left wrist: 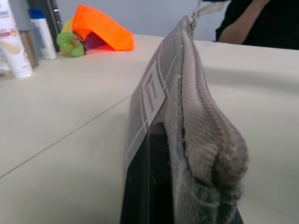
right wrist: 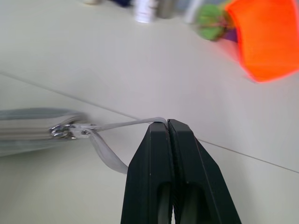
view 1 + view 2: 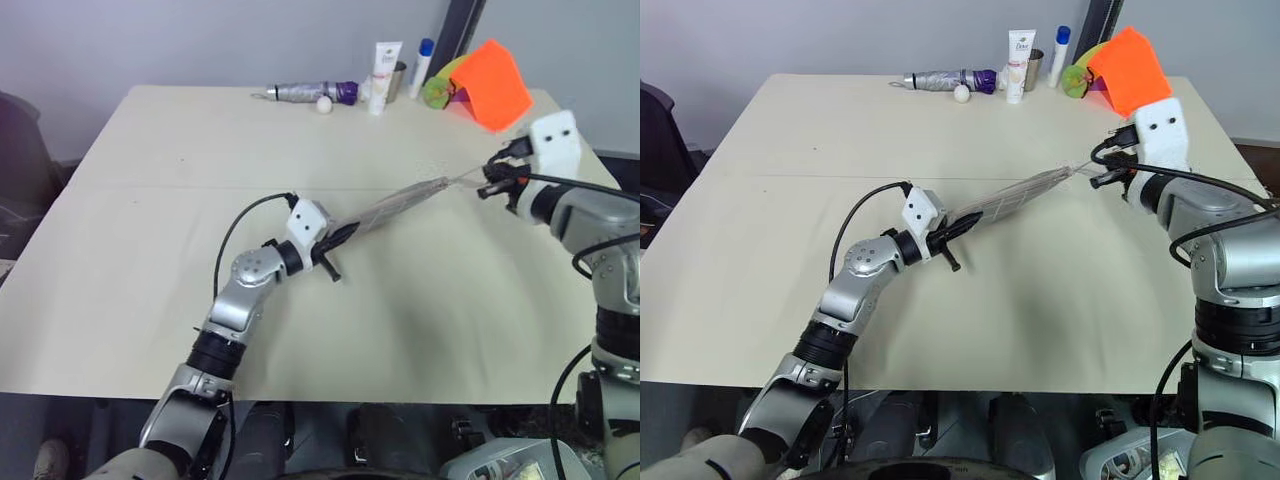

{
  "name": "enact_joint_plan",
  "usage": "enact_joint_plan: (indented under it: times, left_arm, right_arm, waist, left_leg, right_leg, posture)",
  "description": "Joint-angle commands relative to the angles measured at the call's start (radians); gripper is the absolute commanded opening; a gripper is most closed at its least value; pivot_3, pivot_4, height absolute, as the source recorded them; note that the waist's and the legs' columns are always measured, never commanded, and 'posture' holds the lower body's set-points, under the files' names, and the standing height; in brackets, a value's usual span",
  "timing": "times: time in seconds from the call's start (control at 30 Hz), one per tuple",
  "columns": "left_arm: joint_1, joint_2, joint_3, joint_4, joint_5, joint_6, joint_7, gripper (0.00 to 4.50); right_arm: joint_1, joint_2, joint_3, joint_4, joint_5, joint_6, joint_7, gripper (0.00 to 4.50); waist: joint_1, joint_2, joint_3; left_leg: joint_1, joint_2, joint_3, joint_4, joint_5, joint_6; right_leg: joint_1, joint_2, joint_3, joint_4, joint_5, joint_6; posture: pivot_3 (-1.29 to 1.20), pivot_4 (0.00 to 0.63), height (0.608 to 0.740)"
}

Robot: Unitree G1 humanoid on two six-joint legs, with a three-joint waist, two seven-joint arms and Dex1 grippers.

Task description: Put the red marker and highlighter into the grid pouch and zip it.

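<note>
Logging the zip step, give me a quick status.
Left gripper shut on grid pouch. Right gripper shut on cord pull. Zipper looks closed. Nothing in the way.

Beige table (image 3: 120, 250), grey wall (image 3: 200, 40) (plain)

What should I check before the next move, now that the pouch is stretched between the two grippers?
1. Left gripper shut on the grid pouch's end: ok.
2. Right gripper shut on the cord pull: ok.
3. Zipper slider at the pouch's far end, zip looks closed: ok.
4. Red marker and highlighter inside the pouch: cannot tell.
5. Bare table under the pouch for setting it down: ok.
</note>
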Motion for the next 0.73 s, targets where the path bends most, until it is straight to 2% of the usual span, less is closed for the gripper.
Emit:
enact_joint_plan:
  times: [0.03,0.1,0.13,0.2,0.3,0.37,0.5,0.73]
  left_arm:
    - [0.026,0.018,0.011,-0.05,-0.019,0.009,-0.023,0.0]
    - [0.037,0.022,0.022,-0.07,-0.048,0.042,-0.037,0.66]
    - [0.042,0.026,0.024,-0.079,-0.058,0.052,-0.046,0.97]
    - [0.056,0.042,0.031,-0.104,-0.063,0.069,-0.046,1.97]
    - [0.096,0.091,0.061,-0.173,-0.096,0.132,-0.059,3.45]
    - [0.132,0.137,0.096,-0.222,-0.13,0.179,-0.073,4.41]
    - [0.201,0.231,0.18,-0.276,-0.172,0.257,-0.075,4.41]
    - [0.282,0.345,0.309,-0.292,-0.193,0.305,-0.053,4.41]
  right_arm:
    - [0.011,-0.052,0.002,-0.023,-0.035,-0.043,0.041,0.29]
    - [0.042,-0.064,0.003,-0.064,0.014,-0.01,0.111,0.86]
    - [0.054,-0.07,0.004,-0.079,0.027,0.0,0.133,1.33]
    - [0.104,-0.095,-0.004,-0.124,0.056,0.003,0.196,2.43]
    - [0.212,-0.163,-0.031,-0.198,0.089,-0.004,0.296,3.84]
    - [0.298,-0.212,-0.061,-0.242,0.107,-0.026,0.368,3.87]
    - [0.398,-0.242,-0.119,-0.241,0.104,-0.085,0.424,3.87]
    - [0.383,-0.207,-0.119,-0.17,0.086,-0.155,0.423,3.87]
  waist:
    - [0.0,0.0,0.0]
    - [0.002,0.0,0.0]
    - [0.003,0.0,0.0]
    - [0.003,0.0,0.0]
    - [0.006,0.0,0.0]
    - [0.007,0.0,0.0]
    - [0.0,0.0,0.0]
    - [-0.009,0.0,0.0]
  left_leg:
    - [0.0,0.0,0.0,0.0,0.0,0.0]
    - [0.0,0.0,0.0,0.0,0.0,0.0]
    - [0.0,0.0,0.0,0.0,0.0,0.0]
    - [0.0,0.0,0.0,0.0,0.0,0.0]
    - [-0.001,0.0,0.0,0.0,0.0,0.0]
    - [-0.001,0.0,0.0,0.0,0.0,0.001]
    - [0.0,0.001,0.0,0.0,0.0,0.001]
    - [0.0,0.0,0.0,0.0,-0.001,0.0]
  right_leg:
    - [0.0,0.0,0.0,0.0,0.0,0.0]
    - [0.0,0.0,0.0,0.0,0.0,0.0]
    - [0.0,0.0,0.0,0.0,0.0,0.0]
    - [0.0,0.0,0.0,0.0,0.0,0.0]
    - [0.0,-0.001,0.0,-0.001,0.0,0.0]
    - [0.0,-0.001,0.0,-0.001,0.0,0.0]
    - [0.001,-0.001,0.0,-0.001,0.0,0.0]
    - [0.001,-0.002,0.0,-0.001,0.0,0.0]
  posture:
    - [0.0,0.15,0.74]
    - [0.0,0.15,0.74]
    - [0.0,0.15,0.74]
    - [0.0,0.15,0.74]
    - [0.0,0.15,0.74]
    - [0.0,0.15,0.74]
    - [0.0,0.15,0.74]
    - [0.0,0.15,0.74]
